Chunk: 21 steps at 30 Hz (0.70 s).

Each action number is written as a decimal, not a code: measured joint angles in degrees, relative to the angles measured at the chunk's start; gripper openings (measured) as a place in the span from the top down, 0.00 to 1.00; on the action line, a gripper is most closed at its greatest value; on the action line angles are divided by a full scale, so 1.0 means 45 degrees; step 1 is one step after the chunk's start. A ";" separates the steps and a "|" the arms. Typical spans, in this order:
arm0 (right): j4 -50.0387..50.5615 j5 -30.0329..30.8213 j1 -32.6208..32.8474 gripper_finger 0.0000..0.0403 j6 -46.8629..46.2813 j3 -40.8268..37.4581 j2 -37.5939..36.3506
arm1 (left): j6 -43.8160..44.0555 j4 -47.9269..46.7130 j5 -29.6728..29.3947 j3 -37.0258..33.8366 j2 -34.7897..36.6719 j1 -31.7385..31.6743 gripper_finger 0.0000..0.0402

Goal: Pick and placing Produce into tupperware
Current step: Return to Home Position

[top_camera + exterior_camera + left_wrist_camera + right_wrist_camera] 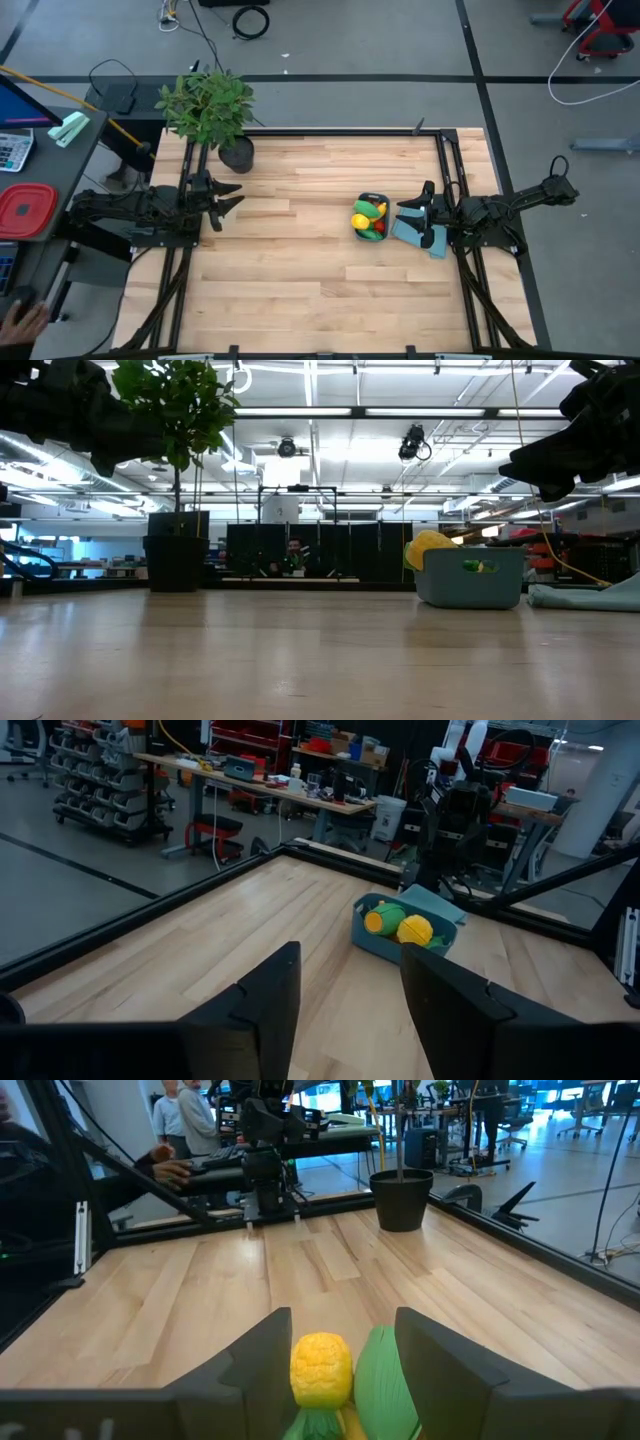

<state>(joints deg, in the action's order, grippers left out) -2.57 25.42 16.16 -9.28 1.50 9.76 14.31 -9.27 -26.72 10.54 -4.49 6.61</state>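
The grey-blue tupperware sits on the table's right half, also seen in the low view and left wrist view. Produce fills it: yellow, green and red pieces, with a yellow one sticking above the rim. My right gripper hovers open just right of the tub. In its wrist view a yellow knobbly piece and a green piece show between the fingers, apart from them. My left gripper waits open near the left edge.
A potted plant stands at the far left of the table. A flat light-blue piece lies under my right gripper, right of the tub. A red container sits off the table's left side. People stand beyond the table.
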 joint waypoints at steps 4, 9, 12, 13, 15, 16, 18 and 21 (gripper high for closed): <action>0.0000 0.0000 -0.0003 0.53 0.0000 0.0000 0.0000 | 0.0000 0.0000 0.0000 0.0002 0.0000 0.0000 0.55; 0.0000 0.0001 -0.0001 0.53 0.0000 0.0000 0.0000 | -0.0005 0.0002 0.0004 -0.0002 0.0000 0.0000 0.54; 0.0000 -0.0001 -0.0003 0.53 0.0000 0.0000 0.0000 | 0.0000 0.0003 0.0000 0.0002 0.0000 0.0000 0.54; 0.0000 -0.0001 -0.0003 0.53 0.0000 0.0000 0.0000 | -0.0007 0.0000 0.0000 0.0002 0.0000 0.0000 0.54; 0.0000 -0.0001 0.0000 0.53 0.0000 0.0000 0.0000 | 0.0000 -0.0002 0.0000 0.0002 0.0000 0.0000 0.53; 0.0000 -0.0001 -0.0003 0.53 0.0000 0.0000 0.0000 | -0.0001 -0.0002 0.0000 0.0000 0.0000 0.0000 0.53; 0.0000 -0.0001 -0.0003 0.53 0.0000 0.0000 0.0000 | -0.0005 0.0003 0.0000 0.0002 0.0000 -0.0005 0.53; 0.0000 0.0001 -0.0001 0.53 0.0000 0.0000 0.0002 | -0.0004 -0.0001 0.0000 0.0002 0.0000 -0.0004 0.54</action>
<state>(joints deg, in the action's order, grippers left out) -2.57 25.42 16.15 -9.28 1.50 9.77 14.29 -9.27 -26.72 10.54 -4.49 6.59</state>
